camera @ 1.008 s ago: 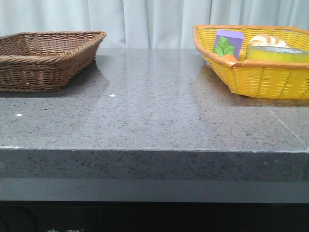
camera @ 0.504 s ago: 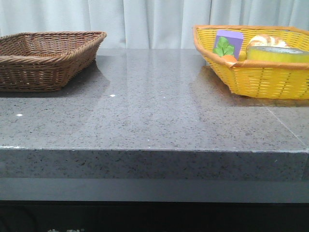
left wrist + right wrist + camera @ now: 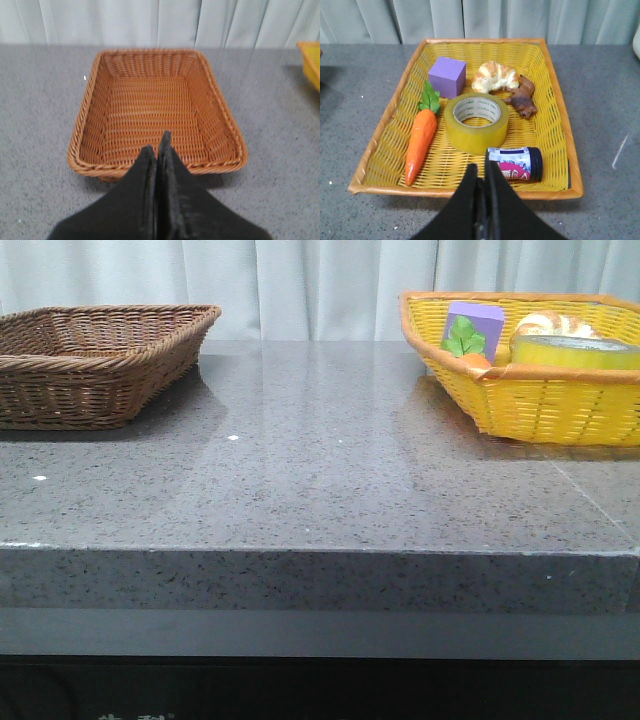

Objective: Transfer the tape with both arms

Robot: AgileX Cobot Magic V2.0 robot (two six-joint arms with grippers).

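Sitting flat in the middle of the yellow basket [image 3: 555, 125], core up: tape [image 3: 476, 122], with carrot [image 3: 420, 137] at 9 o'clock, purple cube [image 3: 447, 76] at 11, croissant [image 3: 495, 76] at 12, brown figure [image 3: 522, 99] at 2, small jar [image 3: 515, 163] at 5, nearly touching the roll. Hovering short of the basket's near rim, fingers pressed together, holding nothing: right gripper [image 3: 481, 172]. Hanging over the near rim of the empty brown basket [image 3: 100, 100], also pressed together and empty: left gripper [image 3: 156, 155]. Likely step: starting the reach. Opening wide before descending, straddling the roll wall or pinching one side through the core, avoiding the jar and carrot, lifting straight up for the handover.
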